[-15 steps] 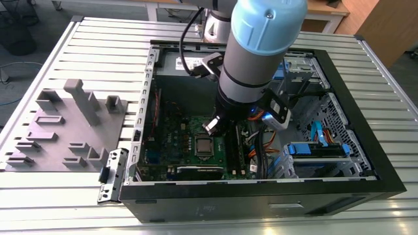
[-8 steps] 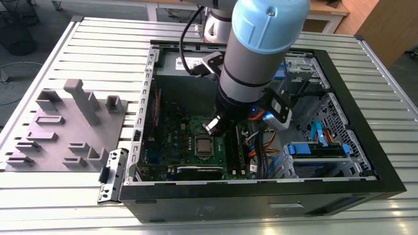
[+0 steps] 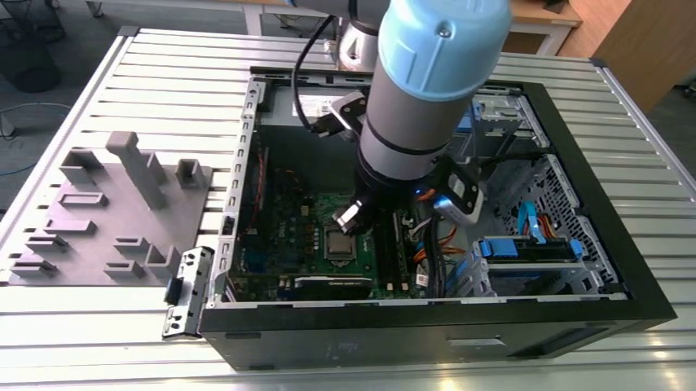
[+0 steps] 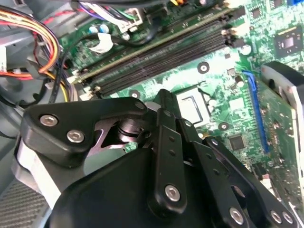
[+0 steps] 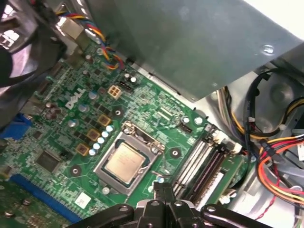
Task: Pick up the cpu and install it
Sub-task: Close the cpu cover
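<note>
You see the cpu (image 5: 124, 160) lying flat in its metal-framed socket (image 5: 105, 176) on the green motherboard (image 5: 61, 128), silvery top facing up, square to the frame around it. In the first wrist view nothing touches it. In the exterior view the same chip (image 3: 341, 244) sits near the middle of the board, inside the open computer case (image 3: 435, 330).

Your gripper (image 5: 164, 186) hangs just beside the socket, on the side toward the memory slots (image 5: 199, 166), and clear of the chip. Its fingertips are drawn together with nothing between them. In the second wrist view the black linkages narrow to one tip, and the socket shows partly hidden just beyond it. In the exterior view the gripper sits low in the case, just beside the socket, with the arm's pale blue joint (image 3: 446, 41) above it.

Around the socket you have a row of small capacitors (image 5: 97, 140). A long blue slot (image 5: 38, 187) lies farther off on the board. Past the memory slots a bundle of red, yellow and black wires (image 5: 280, 156) runs along the case wall, and a grey metal box (image 5: 190, 42) borders the board's far edge.

Outside the case, on the exterior view's left, a grey moulded fixture block (image 3: 109, 212) rests on the slatted metal table (image 3: 98, 326), well apart from the gripper.
</note>
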Controlling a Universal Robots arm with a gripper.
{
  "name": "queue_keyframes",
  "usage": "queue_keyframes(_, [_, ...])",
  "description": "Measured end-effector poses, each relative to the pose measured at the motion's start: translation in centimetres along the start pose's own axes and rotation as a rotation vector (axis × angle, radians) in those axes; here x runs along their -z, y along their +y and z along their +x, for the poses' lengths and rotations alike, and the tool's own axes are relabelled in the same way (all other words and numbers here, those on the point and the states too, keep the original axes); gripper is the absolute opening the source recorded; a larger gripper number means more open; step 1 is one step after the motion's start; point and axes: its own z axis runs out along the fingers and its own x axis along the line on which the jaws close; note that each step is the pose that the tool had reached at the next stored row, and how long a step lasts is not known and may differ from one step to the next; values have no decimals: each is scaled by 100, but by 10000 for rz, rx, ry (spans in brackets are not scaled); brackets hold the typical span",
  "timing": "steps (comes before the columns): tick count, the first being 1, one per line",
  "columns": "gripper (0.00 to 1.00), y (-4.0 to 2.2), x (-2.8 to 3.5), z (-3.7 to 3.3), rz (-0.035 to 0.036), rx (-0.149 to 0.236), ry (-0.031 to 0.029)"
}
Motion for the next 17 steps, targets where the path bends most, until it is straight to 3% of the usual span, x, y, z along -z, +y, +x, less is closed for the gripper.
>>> queue_keyframes(10, [11,101,-1,202,41,12,-97])
queue_keyframes(17, [11,130,-28,251,44,14,-101])
